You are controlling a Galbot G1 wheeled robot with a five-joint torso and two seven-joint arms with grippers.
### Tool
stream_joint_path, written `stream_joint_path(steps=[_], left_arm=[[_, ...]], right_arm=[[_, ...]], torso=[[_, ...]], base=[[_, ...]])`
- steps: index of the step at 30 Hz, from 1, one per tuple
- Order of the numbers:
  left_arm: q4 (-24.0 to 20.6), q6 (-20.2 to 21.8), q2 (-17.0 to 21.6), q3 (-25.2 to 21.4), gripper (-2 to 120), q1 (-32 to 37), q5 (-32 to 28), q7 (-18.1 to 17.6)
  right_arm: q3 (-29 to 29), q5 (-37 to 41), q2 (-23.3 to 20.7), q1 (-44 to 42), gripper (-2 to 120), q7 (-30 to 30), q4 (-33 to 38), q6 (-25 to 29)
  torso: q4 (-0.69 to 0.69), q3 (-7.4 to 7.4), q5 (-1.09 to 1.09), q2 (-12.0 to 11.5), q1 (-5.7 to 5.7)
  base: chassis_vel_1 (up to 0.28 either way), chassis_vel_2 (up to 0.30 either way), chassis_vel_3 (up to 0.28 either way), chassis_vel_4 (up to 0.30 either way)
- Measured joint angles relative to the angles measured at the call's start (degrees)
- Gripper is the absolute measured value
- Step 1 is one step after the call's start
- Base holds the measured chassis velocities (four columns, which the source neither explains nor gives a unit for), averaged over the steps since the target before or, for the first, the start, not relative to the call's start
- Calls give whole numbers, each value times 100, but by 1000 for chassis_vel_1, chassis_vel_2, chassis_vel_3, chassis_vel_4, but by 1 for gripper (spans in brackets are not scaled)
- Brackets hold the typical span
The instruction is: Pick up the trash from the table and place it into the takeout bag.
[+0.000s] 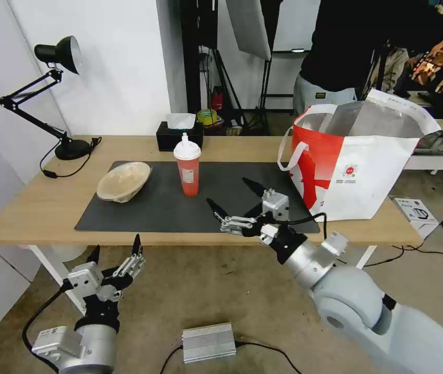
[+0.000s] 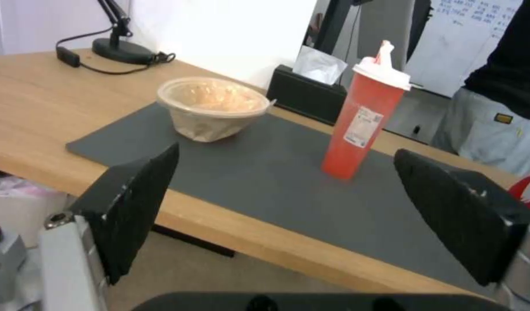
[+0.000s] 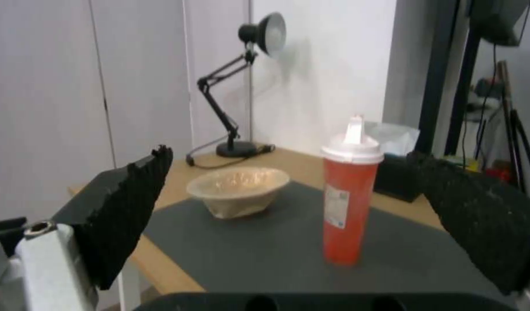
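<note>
Nearest, the left gripper (image 1: 116,250) hangs in front of the worktop (image 1: 34,202) edge, jaws spread wide, holding nothing. In the left wrist view the worktop's front edge and the dark grey mat (image 2: 265,172) lie between and beyond its jaws.

The right gripper (image 1: 234,200) sits higher, over the near edge of the mat (image 1: 143,208), pointing toward the robot's left. Its jaws are wide open and empty; the two black fingers (image 1: 255,187) stand well apart.

Red cup (image 1: 188,169) with white domed lid: upright on the mat, beyond the right jaws and apart from them. In the right wrist view the cup (image 3: 348,198) shows between the two open jaws, farther off.

Shallow beige bowl (image 1: 123,181): on the mat's far left part, tilted, past the cup as seen from the right jaws, well apart from both grippers. It shows also in the left wrist view (image 2: 210,108) and the right wrist view (image 3: 239,190).

Takeout bag (image 1: 359,166): upright on the worktop's right end, mouth open, silvery lining visible, just beside the mat's right edge, behind the right wrist.

Farthest: black tissue box (image 1: 179,134) behind the cup; black desk lamp (image 1: 50,93) at the far left corner.
</note>
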Motion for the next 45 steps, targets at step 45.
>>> stream_joint_path(steps=[45], left_arm=[[126, -45, -138, 73, 100, -69, 168, -21]], right_arm=[[-696, 1279, 843, 2248, 100, 458, -1813, -1797]], torso=[[0, 0, 0, 0, 0]], base=[[0, 0, 0, 0]])
